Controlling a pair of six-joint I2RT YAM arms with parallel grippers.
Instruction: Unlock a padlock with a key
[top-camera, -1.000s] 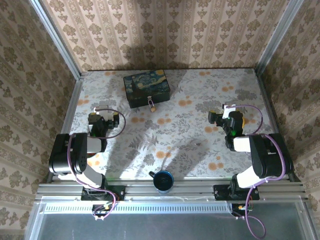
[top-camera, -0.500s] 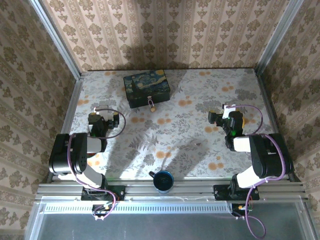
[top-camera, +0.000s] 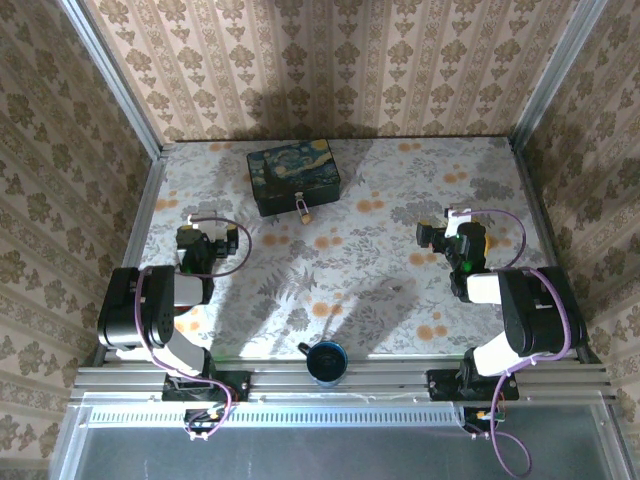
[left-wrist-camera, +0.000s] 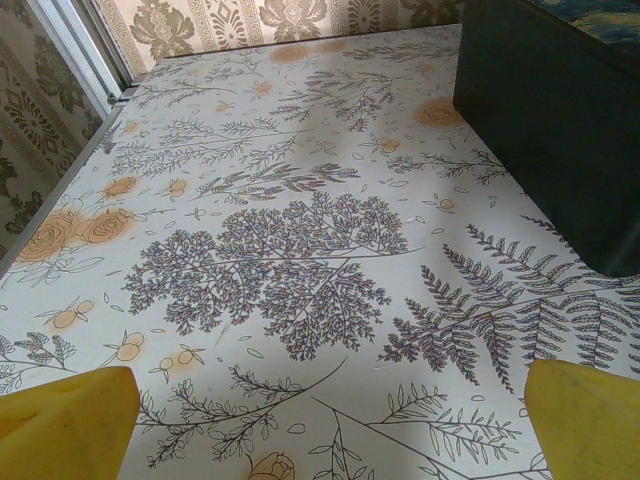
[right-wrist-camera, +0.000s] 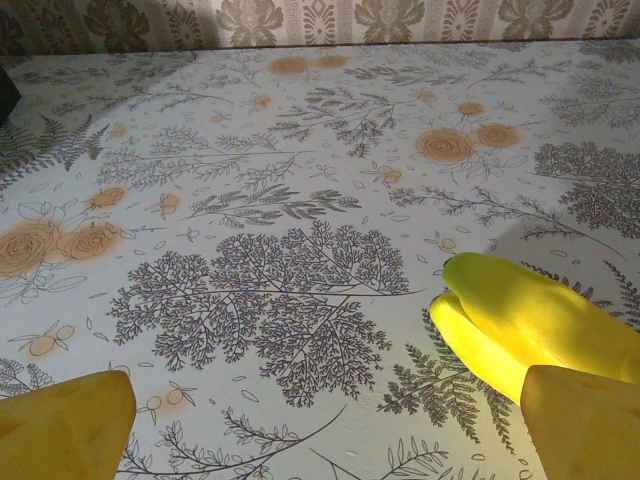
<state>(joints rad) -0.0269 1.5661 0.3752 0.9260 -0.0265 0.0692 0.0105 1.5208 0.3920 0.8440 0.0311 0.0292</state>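
**Padlock.** The padlock is found hanging at the near face of the dark blue box, a little right of that face's middle. Its small brass body lies at or just above the surface. Whether the shackle is closed cannot be told at this size. Where the key lies cannot be told either.

**Change noted.** No change is recorded over the last second. The padlock, the box and both arms are placed exactly as they were, and nothing has been lifted or shifted.

**Left claw.** The left claw is held low over the surface, nearer than the box and to its left. In its own wrist view the box's dark side wall is seen close ahead on the right. Its yellow pads stand wide apart, with bare surface between them and nothing gripped.

**Right claw.** The right claw is well to the right of the box and nearer than it. It is likewise spread wide and empty.

**Other items.** A dark cup stands well nearer than the box, at the surface's near edge. Its contents cannot be made out.

**Assessment.** The task is judged not yet begun. With no motion recorded and neither claw loaded, the key must first be located and taken up before the padlock can be steadied and opened.
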